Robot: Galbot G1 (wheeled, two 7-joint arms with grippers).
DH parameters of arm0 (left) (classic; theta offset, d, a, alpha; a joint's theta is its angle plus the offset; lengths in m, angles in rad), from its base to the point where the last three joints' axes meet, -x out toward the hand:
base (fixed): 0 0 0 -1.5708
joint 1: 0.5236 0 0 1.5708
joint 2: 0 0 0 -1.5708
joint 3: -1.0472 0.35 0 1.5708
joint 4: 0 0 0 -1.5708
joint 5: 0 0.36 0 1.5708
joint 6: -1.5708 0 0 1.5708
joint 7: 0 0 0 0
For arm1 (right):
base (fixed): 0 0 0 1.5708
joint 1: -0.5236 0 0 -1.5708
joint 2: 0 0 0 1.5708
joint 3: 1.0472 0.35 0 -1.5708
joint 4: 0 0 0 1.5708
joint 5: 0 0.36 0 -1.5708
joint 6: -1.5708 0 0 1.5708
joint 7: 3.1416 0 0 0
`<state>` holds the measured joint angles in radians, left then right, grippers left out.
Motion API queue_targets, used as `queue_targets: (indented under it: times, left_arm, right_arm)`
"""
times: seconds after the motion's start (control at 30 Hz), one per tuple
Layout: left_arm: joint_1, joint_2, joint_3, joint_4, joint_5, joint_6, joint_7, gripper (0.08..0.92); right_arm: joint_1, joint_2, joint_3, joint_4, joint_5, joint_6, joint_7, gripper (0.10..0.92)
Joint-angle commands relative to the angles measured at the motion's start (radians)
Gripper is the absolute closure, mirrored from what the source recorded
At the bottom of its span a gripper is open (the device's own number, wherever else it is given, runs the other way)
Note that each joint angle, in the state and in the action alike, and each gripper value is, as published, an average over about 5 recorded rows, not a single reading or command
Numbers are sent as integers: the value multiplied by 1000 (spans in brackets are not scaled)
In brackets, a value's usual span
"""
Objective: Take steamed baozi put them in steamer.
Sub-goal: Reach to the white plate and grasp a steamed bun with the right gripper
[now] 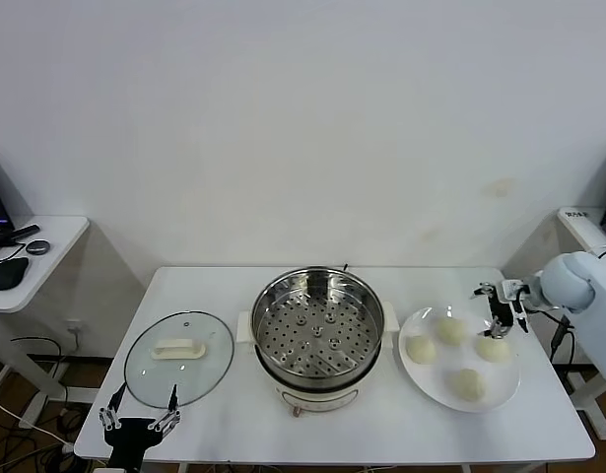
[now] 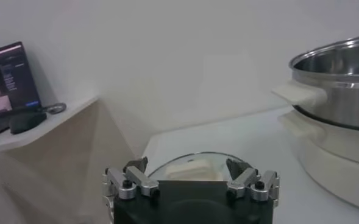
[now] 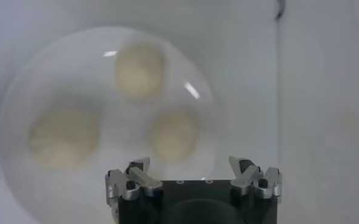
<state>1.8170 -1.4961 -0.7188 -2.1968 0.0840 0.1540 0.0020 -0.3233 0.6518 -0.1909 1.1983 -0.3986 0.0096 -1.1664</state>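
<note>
Four smooth, round, cream-white steamed baozi (image 1: 466,383) on white plate (image 1: 431,379) w/ my right gripper (image 1: 500,305) spread above plate's far edge, steamer (image 1: 318,325) at table centre, my left gripper (image 1: 138,412) spread near glass lid (image 1: 178,357).

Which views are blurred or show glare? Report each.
Head view: sharp, even light, glints inside the steamer. Left wrist view: sharp enough, soft highlights on the pot wall. Right wrist view: plate and baozi out of focus, bright glare streaks on the plate.
</note>
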Motion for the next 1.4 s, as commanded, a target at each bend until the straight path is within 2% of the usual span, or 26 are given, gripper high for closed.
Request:
queue_targets:
  times: [0.03, 0.2, 0.4, 0.63, 1.3, 1.4]
  left_arm:
    - [2, 0, -2, 3, 1, 0, -1, 177]
    - [5, -3, -5, 11, 3, 0, -1, 177]
    - [4, -3, -8, 21, 4, 0, 1, 177]
    - [3, -2, -10, 32, 8, 0, 2, 177]
    - [-8, 0, -9, 46, 8, 0, 4, 177]
    - [-8, -1, -8, 46, 8, 0, 4, 177]
  right_arm:
    - [99, 49, -103, -110, -47, 39, -42, 203]
    - [92, 124, -88, -171, -63, 53, 17, 203]
    - [101, 185, -90, -226, -108, 72, 21, 203]
    - [99, 209, -92, -253, -149, 93, -34, 203]
    - [90, 266, -53, -337, -219, 107, 9, 203]
    - [89, 269, -52, -344, -222, 109, 7, 224]
